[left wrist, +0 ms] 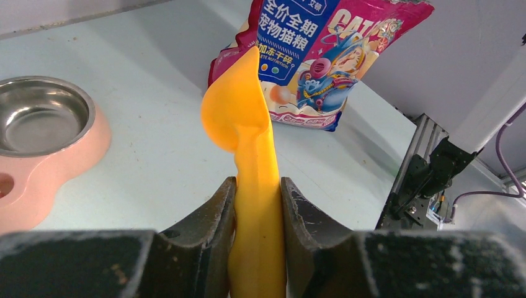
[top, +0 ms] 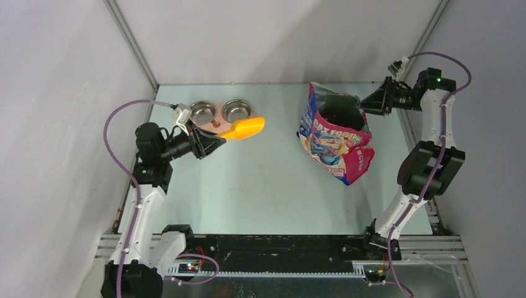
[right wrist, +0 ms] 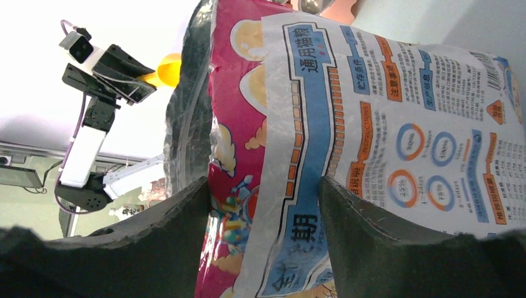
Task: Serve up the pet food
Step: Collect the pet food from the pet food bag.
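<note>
The pet food bag [top: 335, 139], glossy blue, pink and red, stands open at the right of the table, with brown kibble [top: 338, 112] showing in its mouth. My right gripper [top: 363, 104] is at the bag's far right rim. In the right wrist view its jaws [right wrist: 263, 181] stand open with the bag's wall [right wrist: 372, 124] between the fingers. My left gripper [top: 218, 138] is shut on the handle of the orange scoop [top: 245, 129], whose empty bowl points toward the bag [left wrist: 322, 56]. The handle [left wrist: 257, 205] fills the gap between the left fingers.
The pink double-bowl feeder [top: 214, 125] sits at the back left, just behind the scoop, and both steel bowls look empty. Its pink rim [left wrist: 68, 161] lies left of the scoop in the left wrist view. Enclosure walls stand close on the left, back and right.
</note>
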You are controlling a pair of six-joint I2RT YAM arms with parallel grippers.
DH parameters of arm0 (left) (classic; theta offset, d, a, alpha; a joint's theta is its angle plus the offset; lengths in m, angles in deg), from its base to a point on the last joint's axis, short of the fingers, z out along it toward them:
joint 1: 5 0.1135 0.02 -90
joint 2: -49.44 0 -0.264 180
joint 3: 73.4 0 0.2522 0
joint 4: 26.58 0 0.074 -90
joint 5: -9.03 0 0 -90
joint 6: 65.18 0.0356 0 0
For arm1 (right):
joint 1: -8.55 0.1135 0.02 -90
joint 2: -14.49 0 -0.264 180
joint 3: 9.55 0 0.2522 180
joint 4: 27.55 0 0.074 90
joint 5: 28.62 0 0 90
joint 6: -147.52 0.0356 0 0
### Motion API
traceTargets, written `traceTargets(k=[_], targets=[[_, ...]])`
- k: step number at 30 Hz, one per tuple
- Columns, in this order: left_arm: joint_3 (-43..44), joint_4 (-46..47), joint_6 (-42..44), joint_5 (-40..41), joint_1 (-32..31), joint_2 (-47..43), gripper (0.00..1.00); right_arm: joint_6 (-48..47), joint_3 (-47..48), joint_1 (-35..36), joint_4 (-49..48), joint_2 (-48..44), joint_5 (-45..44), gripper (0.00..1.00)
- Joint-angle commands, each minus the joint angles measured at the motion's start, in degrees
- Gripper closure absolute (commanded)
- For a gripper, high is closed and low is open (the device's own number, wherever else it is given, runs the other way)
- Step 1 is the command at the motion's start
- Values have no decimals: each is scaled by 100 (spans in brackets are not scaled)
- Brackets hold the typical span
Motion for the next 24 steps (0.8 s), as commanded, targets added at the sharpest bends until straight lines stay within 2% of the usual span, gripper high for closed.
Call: traceTargets(k=[1,7,15,17,18,20,24], targets=[[-6,299,-38,-61,31,-108,100,80,-69,185,-170,11,-279,36],[0,300,-62,-83,36,-110,100,436,-324,336,-682,-94,-636,45],[-8,316,-82,-96,34,-106,100,630,-258,641,-866,-176,-1195,66],[-8,319,-82,-94,34,-89,100,673,-206,756,-949,-278,-1561,78],[-8,317,-82,-96,37,-90,100,707,-184,846,-984,-321,-1717,91],[-8,318,-89,-85,34,-82,100,772,-143,992,-1135,-487,-2136,100],[-18,320,-112,-80,33,-63,100,1142,-214,1275,-1680,-1010,-3304,100]])
